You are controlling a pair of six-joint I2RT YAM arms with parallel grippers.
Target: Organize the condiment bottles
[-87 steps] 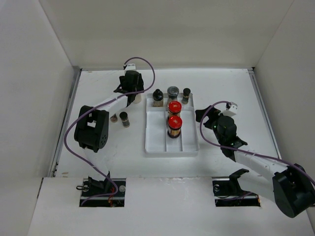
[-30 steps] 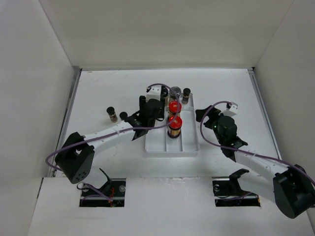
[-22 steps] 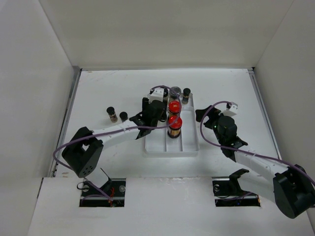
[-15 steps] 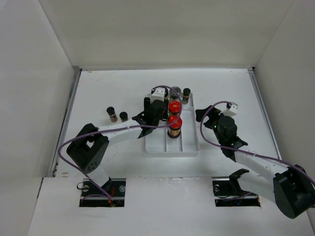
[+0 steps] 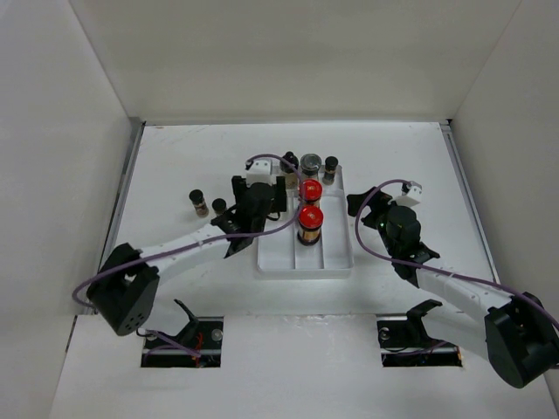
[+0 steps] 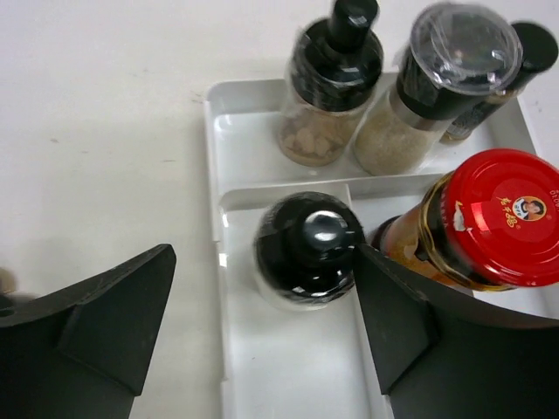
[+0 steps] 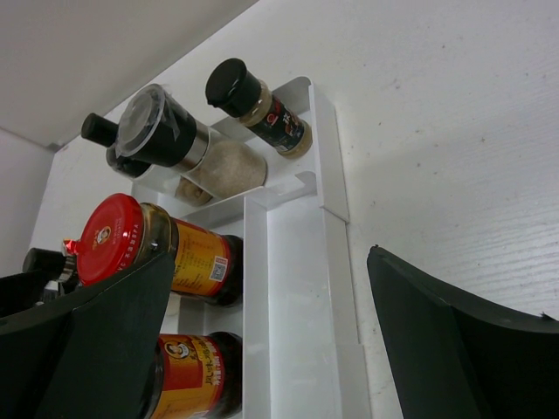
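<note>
Got L gripper (image 6: 262, 253) unclenched, fingers either side of black-cap bottle (image 6: 306, 249) standing in tray's (image 6: 214, 175) left slot, next to red-cap jar (image 6: 498, 218). Got R gripper (image 7: 271, 332) gaping too, empty, beside tray.

The white surface (image 5: 175, 161) carries a white compartment tray (image 5: 330, 255), lying flat a little right of centre with its long side running from near to far. Left of the tray and apart from it, a small black-capped jar (image 5: 199, 202) stands upright on the bare surface. A second black-capped jar (image 5: 219, 207) stands just beside it on the tray side, probably upright too, though it is partly hidden.
</note>
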